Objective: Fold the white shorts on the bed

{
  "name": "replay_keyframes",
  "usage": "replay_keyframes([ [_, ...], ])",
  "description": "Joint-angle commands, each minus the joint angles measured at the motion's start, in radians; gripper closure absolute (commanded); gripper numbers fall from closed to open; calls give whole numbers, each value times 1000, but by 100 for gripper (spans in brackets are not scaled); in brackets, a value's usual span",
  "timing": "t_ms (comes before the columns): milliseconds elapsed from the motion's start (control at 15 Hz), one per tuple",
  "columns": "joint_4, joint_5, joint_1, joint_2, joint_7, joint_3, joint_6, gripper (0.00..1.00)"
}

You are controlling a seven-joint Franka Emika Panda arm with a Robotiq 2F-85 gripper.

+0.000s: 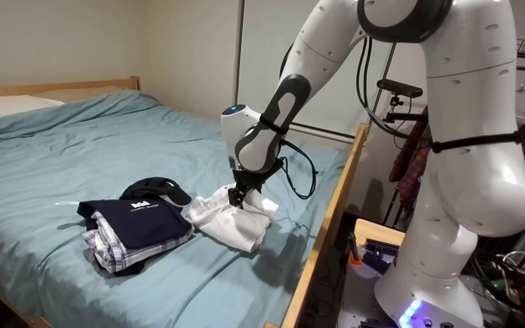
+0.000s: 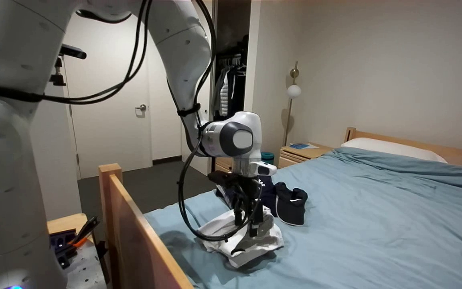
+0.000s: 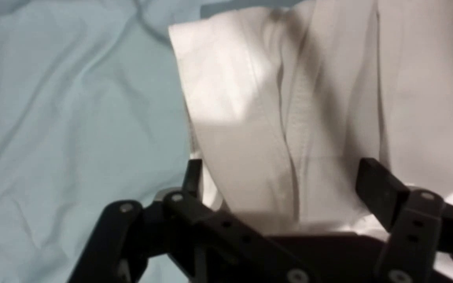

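Rumpled blue bedding (image 1: 107, 146) covers the bed (image 2: 134, 241). Near its foot edge lie the white shorts (image 1: 233, 228) — bunched and creased, seams stitched, partly folded over — just beside a stack of folded clothes (image 1: 141, 228). The gripper (image 3: 281, 173) points down onto them, jaws wide apart with loose cloth between, nothing pinched. Beyond the bed, a dark closet (image 2: 233, 24) holds hanging garments (image 2: 224, 94); a teal bin (image 2: 267, 157) stands by the nightstand (image 2: 295, 155), its contents hidden.

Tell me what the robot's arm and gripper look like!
The arm is white and rounded, with dark grey trim, black straps and cables. Blue lights glow on its base. The gripper is black, with two blocky fingers and silvery screws.
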State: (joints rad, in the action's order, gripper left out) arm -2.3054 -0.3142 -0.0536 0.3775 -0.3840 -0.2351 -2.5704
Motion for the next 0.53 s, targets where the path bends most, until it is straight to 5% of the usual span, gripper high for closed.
replay_keyframes([
  [0, 31, -141, -89, 11, -143, -61, -16, 0],
  [267, 25, -362, -202, -67, -375, -132, 29, 0],
  [467, -5, -509, -216, -193, -505, -92, 101, 0],
])
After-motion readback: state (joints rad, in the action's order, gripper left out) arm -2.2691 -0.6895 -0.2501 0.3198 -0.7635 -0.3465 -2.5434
